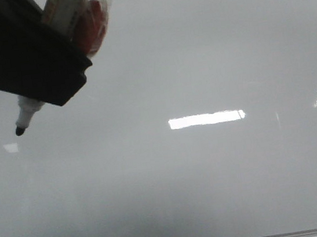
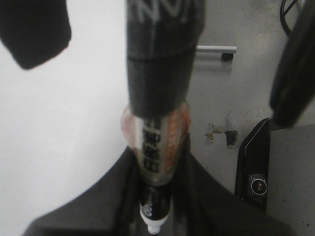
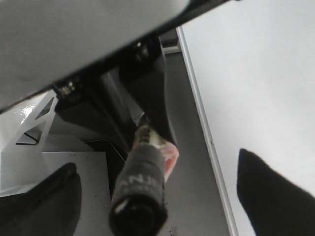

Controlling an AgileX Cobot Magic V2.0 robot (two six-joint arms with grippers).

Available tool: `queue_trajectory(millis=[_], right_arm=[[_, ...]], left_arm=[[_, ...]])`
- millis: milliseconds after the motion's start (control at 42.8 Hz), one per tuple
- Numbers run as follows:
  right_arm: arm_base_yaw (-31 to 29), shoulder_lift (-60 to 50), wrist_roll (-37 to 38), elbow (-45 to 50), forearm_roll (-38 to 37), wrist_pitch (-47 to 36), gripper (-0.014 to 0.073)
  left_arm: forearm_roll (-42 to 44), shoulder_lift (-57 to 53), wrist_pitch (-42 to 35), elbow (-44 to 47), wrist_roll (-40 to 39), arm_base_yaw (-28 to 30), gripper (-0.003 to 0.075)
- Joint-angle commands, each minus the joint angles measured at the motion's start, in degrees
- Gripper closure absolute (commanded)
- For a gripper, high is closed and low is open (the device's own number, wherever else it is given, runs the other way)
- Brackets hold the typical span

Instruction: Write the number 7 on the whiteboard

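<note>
The left pincer (image 1: 51,56) reaches in from the upper left of the front view, a dark block tilted down toward the whiteboard (image 1: 213,175). It is clamped on a marker (image 1: 29,115), whose white nose and black tip stick out below the pincer and point down and to the left, right at the glossy board; whether the tip touches the surface cannot be told. The marker's labelled barrel with red print runs up and back through the grip, ending in a black cap (image 2: 160,54) seen in the left wrist view. No stroke of the number 7 shows on the board. The right pincer's dark fingers (image 3: 268,189) stand apart with the marker's black end between them.
</note>
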Motion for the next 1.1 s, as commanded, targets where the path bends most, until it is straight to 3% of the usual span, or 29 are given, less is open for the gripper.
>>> queue_trajectory(millis=[0,117,257,607,677,747,817,981,1074], right_arm=[[0.08,-0.24,-2.15,-2.7,3.72,-0.99,-0.0052],[0.08,-0.17,-2.51,-2.7,4.7,-0.99,0.005],[0.08,-0.17,-2.51,-2.7,4.84,-0.99,0.0262],[0.08,-0.17,-2.51,-2.7,4.95,0.17,0.0671],[-0.14,-0.17,-2.51,-2.7,4.95,0.04,0.066],[-0.65,-0.17,-2.51,-2.7,4.95,-0.34,0.0662],[-0.9,-0.17,-2.45,-2.7,4.95,-0.99,0.0662],[-0.9,-0.17,-2.45,-2.7,4.95,-1.87,0.0662],[-0.9,-0.17,-2.45,-2.7,4.95,-1.99,0.0662]], left_arm=[[-0.84,-1.17,-2.98,-1.88,0.15,-0.29,0.066],[-0.84,-1.17,-2.98,-1.88,0.15,-0.29,0.066],[-1.48,-1.17,-3.59,-1.88,0.15,-0.29,0.066],[-5.23,-1.17,-6.49,-1.88,0.31,-0.29,0.0655],[-5.75,-1.17,-6.28,-1.88,0.31,-0.29,0.0637],[-5.86,-1.17,-5.49,-1.88,0.31,-0.29,0.0567],[-6.13,-1.17,-5.66,-1.88,0.31,-0.29,0.044],[-7.87,-1.17,-7.31,-1.88,0.11,-0.29,0.0022],[-7.87,-1.17,-6.8,-1.88,-0.85,-0.29,0.0055]])
